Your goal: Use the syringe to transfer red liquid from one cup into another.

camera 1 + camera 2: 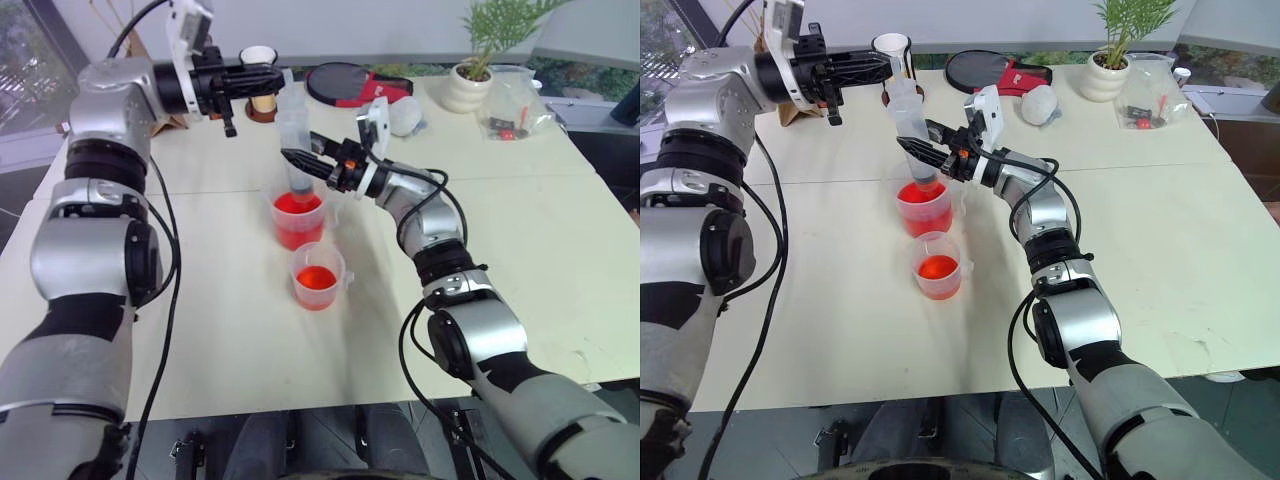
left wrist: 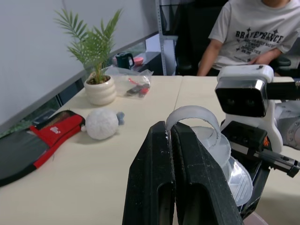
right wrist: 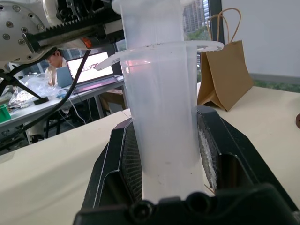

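Here one syringe [image 1: 910, 120] stands upright over the farther of two cups [image 1: 923, 208] near the middle of the desk [image 1: 1160, 250], its lower end dipped toward the red liquid [image 1: 920, 194]; the nearer cup [image 1: 938, 265] holds red liquid too. The syringe's tip is hidden inside the cup and behind dark fingers, and its ring handle is partly covered at the top. The right gripper [image 1: 922, 155] reaches in level from the right edge's side, its jaws clamped around the clear barrel. The left gripper [image 1: 885, 68] points level from the left edge's side, its jaws closed on the ring handle. Along the far edge sits one potted plant [image 1: 1118, 60].
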### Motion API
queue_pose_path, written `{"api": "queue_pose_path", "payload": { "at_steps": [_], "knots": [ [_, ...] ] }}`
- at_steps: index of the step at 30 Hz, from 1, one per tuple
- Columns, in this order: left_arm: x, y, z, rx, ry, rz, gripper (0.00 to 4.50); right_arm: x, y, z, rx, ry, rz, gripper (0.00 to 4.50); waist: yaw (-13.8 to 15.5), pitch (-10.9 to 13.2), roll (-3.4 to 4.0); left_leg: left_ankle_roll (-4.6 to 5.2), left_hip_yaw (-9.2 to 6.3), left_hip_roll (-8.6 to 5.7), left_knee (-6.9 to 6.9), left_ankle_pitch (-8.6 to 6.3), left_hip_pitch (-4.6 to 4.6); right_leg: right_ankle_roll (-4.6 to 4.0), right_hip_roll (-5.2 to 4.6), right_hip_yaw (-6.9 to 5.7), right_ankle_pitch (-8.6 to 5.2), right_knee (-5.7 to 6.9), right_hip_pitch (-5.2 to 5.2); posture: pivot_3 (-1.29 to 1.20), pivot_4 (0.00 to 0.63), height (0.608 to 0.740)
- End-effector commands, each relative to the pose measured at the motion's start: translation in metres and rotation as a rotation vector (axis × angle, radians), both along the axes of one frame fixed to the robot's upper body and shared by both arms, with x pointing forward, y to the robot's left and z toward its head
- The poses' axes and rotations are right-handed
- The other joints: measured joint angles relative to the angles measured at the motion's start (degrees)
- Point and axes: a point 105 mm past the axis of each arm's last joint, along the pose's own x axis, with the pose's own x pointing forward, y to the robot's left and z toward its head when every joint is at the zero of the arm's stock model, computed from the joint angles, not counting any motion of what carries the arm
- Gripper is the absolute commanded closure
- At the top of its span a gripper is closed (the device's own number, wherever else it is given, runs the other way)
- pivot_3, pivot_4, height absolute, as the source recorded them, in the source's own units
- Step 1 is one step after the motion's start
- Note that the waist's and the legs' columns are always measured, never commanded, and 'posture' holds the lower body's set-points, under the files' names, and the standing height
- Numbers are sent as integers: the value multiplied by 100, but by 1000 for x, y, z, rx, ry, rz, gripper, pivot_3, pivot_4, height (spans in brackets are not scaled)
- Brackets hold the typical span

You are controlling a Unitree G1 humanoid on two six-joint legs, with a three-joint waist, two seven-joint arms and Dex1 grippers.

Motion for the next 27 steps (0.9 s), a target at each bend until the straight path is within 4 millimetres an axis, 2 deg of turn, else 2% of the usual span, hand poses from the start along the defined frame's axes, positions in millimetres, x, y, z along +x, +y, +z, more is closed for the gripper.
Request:
{"api": "queue_pose_path", "payload": {
  "at_steps": [1,4,7,10,14,17,19,22,25,27],
  "knots": [
    [-14,12,71,-169,-201,48,4473,-14,19,-22,-86,11,93,3182,1,0,0,0,0,0,0,0,0,0,0,0,0,0,0,0,150,740],
    [-13,13,62,-137,-178,47,4473,-13,17,-16,-68,3,83,3182,2,0,0,0,0,0,0,0,0,0,0,0,0,0,0,0,150,740],
    [-12,21,47,-86,-124,43,3603,-13,13,3,-34,-37,73,3182,-11,0,0,0,0,0,0,0,0,0,0,0,0,0,0,0,150,740],
    [-13,37,36,-63,-76,61,2171,-15,9,17,-8,-68,69,3182,-44,0,1,0,0,0,-4,0,0,0,0,0,0,1,-4,0,150,740],
    [-23,69,7,-2,40,74,2171,-17,2,38,32,-98,58,3182,-122,1,3,0,0,2,-5,0,0,0,0,0,0,3,-4,0,150,740],
    [-33,86,-16,56,112,91,2171,-16,-2,45,45,-107,48,3182,-137,1,3,-1,-3,6,-8,0,0,0,0,1,0,7,-6,0,150,740],
    [-37,97,-22,44,125,133,2171,-15,-5,50,63,-107,36,3182,-123,1,3,-2,-9,9,-4,1,0,0,0,1,0,7,-5,0,150,740],
    [-40,105,-17,-19,102,192,2171,-12,-10,60,103,-104,20,3182,-86,2,2,-2,-19,8,1,1,-1,0,0,1,0,6,0,0,150,740],
    [-44,103,-21,-44,99,205,2171,-11,-15,76,160,-103,4,3182,-63,2,3,-3,-19,7,2,0,-2,0,-4,2,0,5,-1,0,150,740],
    [-46,100,-27,-57,108,205,2171,-17,-20,97,222,-115,5,3182,-61,2,4,-3,-20,6,1,0,-2,-1,-4,2,0,6,0,0,150,740]
  ]
}}
